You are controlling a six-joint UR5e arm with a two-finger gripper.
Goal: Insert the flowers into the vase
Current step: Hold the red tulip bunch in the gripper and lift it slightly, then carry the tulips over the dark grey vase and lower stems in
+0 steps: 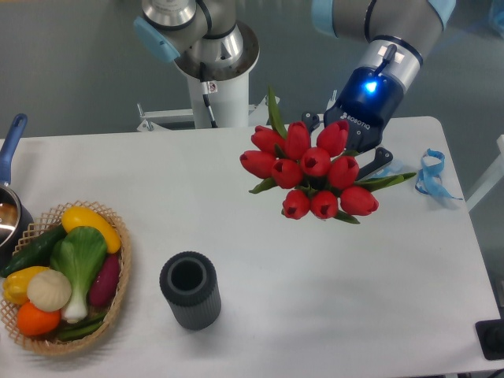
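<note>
The flowers (pixel 311 169), a bunch of red tulips with green leaves, hang in the air over the back right of the table with the blooms turned towards the camera. My gripper (pixel 350 140) is right behind them. Its fingers are mostly hidden by the blooms and appear shut on the stems. The vase (pixel 190 290), dark grey and ribbed, stands upright on the table near the front, well to the lower left of the flowers. Its round mouth is open and empty.
A wicker basket (pixel 118 295) of toy vegetables sits at the front left. A pot with a blue handle (pixel 11 146) is at the left edge. A blue ribbon (pixel 430 173) lies at the right. The robot's base (pixel 213 71) stands behind the table.
</note>
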